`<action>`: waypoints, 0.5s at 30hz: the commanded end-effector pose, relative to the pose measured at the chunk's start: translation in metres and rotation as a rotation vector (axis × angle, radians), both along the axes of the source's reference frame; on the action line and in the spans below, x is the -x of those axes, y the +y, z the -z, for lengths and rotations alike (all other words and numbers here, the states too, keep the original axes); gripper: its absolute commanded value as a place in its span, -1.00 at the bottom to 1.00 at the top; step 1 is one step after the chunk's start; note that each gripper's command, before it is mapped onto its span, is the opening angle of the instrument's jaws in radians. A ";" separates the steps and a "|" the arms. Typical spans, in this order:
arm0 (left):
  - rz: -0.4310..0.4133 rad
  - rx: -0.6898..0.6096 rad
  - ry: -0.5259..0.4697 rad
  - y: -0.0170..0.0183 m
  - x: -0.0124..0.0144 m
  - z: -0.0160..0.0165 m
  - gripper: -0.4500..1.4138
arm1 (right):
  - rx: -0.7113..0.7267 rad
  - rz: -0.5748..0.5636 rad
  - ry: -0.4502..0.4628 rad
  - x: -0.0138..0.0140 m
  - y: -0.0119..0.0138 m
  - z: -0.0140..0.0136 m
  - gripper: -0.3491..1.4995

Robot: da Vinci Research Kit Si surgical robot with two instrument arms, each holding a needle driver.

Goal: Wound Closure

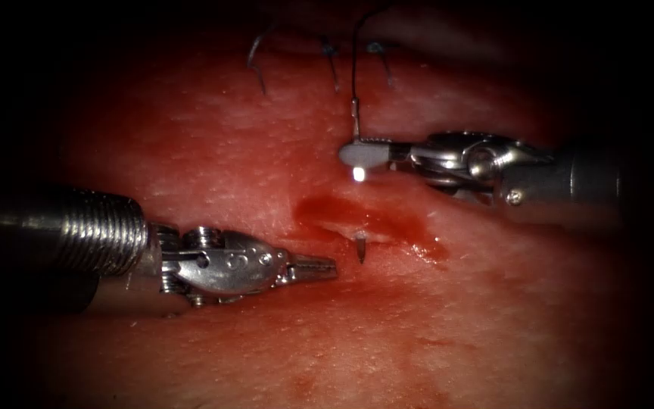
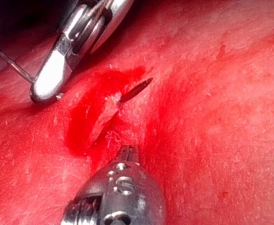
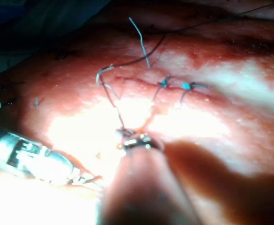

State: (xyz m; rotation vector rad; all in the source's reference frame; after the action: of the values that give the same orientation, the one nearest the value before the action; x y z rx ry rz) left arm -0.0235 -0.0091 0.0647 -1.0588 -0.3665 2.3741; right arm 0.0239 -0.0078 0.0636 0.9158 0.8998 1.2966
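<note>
The tissue has a short cut wet with red fluid. My right tool reaches in from the right, above the cut, and is shut on the curved needle near its tail end. The needle goes down into the tissue, and its dark tip pokes out at the cut's near edge. That tip also shows in the left wrist view. Thread rises from the needle's tail. My left tool lies left of the tip, shut and holding nothing, a short gap from it.
Two tied stitches with blue knots sit at the far edge of the tissue, and a loose cut end of thread lies left of them. The same stitches appear in the right wrist view.
</note>
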 end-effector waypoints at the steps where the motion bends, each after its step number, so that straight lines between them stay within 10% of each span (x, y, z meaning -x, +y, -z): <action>1: 0.000 0.000 -0.001 -0.0001 0.0006 -0.0005 -0.78 | -0.007 0.005 0.006 -0.0006 -0.0003 -0.0001 -1.00; 8: 0.000 0.000 -0.001 0.0000 0.0006 -0.0004 -0.78 | -0.006 0.010 0.031 -0.0007 -0.0017 -0.0002 -1.00; 13: 0.000 -0.001 -0.001 0.0000 0.0006 -0.0003 -0.78 | 0.225 -0.037 -0.006 -0.0010 0.0005 -0.0017 0.51; 15: 0.000 -0.001 -0.001 0.0000 0.0006 -0.0003 -0.78 | 0.263 -0.049 -0.016 -0.0008 0.0016 -0.0022 0.65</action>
State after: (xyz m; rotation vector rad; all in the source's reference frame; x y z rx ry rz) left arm -0.0235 -0.0090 0.0645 -1.0579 -0.3678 2.3726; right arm 0.0242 -0.0063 0.0653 0.6678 1.0608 1.1871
